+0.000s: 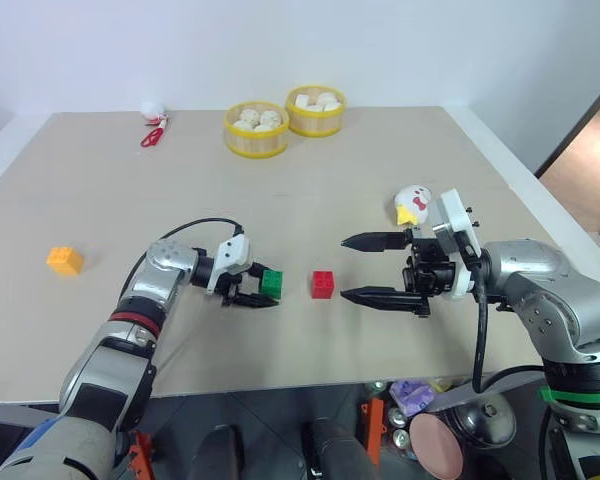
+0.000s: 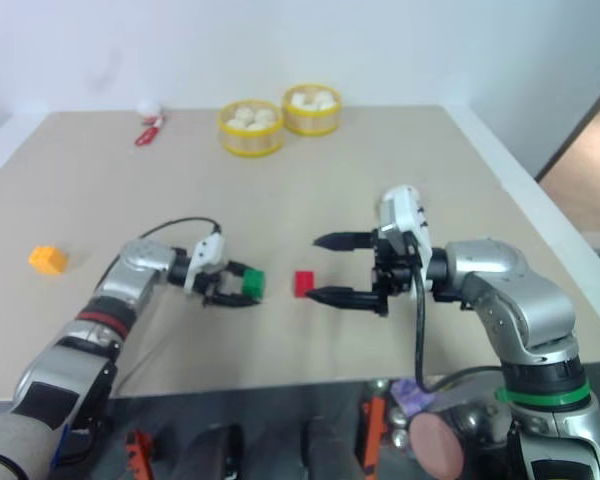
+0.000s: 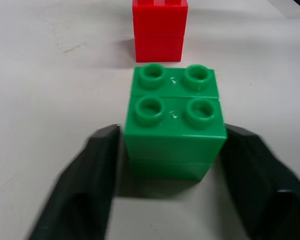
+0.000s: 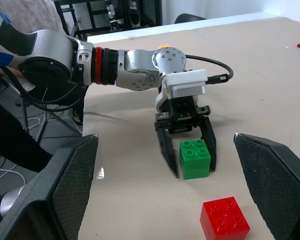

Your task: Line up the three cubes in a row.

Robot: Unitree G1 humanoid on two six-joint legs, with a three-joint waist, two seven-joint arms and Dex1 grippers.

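Observation:
The green cube [image 1: 272, 283] stands on the tan table [image 1: 380, 150], between the spread fingers of my left gripper [image 1: 269, 288]. In the left wrist view a small gap shows on each side of the green cube [image 4: 195, 159], so that gripper is open around it. The red cube [image 1: 323, 284] sits just to its right, a short gap away. My right gripper [image 1: 344, 268] hovers to the right of the red cube, open and empty, pointing toward it. The orange-yellow cube [image 1: 65, 260] lies alone far to the left.
Two bamboo steamer baskets [image 1: 256, 130] [image 1: 315, 111] with white buns stand at the back. A white-and-red chicken toy [image 1: 412, 204] lies behind my right gripper. A small red-and-white item [image 1: 153, 125] sits at the back left. The table's front edge is close below the cubes.

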